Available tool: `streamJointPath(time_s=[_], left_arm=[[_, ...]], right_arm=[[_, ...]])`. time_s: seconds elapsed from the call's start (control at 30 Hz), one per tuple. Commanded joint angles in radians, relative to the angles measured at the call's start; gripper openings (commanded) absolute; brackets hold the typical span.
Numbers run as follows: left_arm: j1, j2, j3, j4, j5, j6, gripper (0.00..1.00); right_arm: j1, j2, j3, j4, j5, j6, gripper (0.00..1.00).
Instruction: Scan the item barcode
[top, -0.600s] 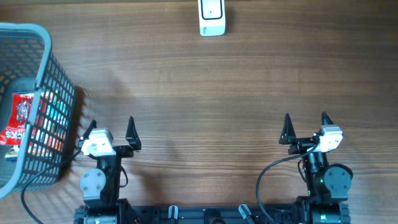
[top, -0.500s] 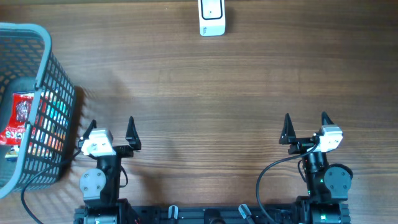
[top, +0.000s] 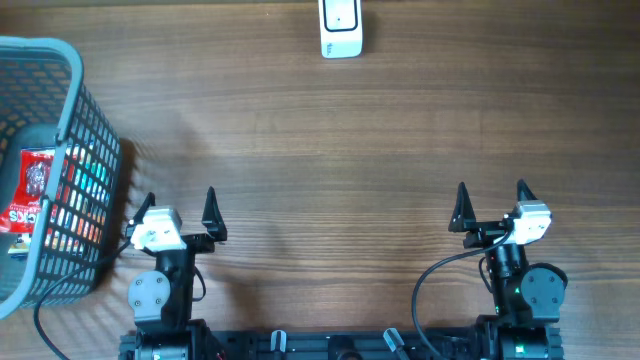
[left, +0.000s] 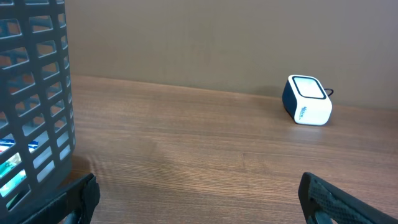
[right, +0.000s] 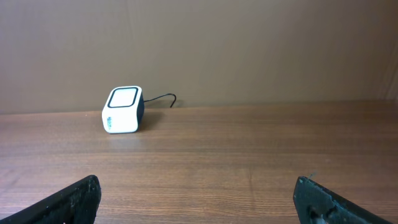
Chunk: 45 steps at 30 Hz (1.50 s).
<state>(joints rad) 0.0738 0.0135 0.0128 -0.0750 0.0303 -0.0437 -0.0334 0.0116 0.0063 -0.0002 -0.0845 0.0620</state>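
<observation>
Two grippers, one scanner, one basket with contents, all on a wooden desk (top: 330, 140).

1. Left gripper (top: 180, 197): near edge of the desk, left of centre. Jaws spread wide, nothing between them. It sits just beside the basket's near right corner.
2. Right gripper (top: 492, 188): near edge of the desk, right of centre. Jaws spread wide, nothing between them. Bare wood lies ahead of it.
3. Barcode scanner (top: 341, 28): small white block with dark sides and a pale window on top. It stands at the far edge of the desk, about midway along, well apart from both grippers. A dark cable leaves its back.
4. Basket (top: 72, 95): grey plastic with mesh walls, at the left edge of the desk and partly out of frame.
5. Red packet (top: 30, 188): the item, lying flat inside the basket near its right wall, white lettering partly legible. Multicoloured packaging shows through the mesh beside it; its kind cannot be told.
</observation>
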Motion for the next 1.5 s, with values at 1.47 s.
streamJointPath(time_s=[1.47], left_arm=[[-0.004, 0.402, 0.766, -0.160, 0.349, -0.215, 1.00]], right_arm=[[0.004, -0.002, -0.001, 0.002, 0.010, -0.003, 1.00]])
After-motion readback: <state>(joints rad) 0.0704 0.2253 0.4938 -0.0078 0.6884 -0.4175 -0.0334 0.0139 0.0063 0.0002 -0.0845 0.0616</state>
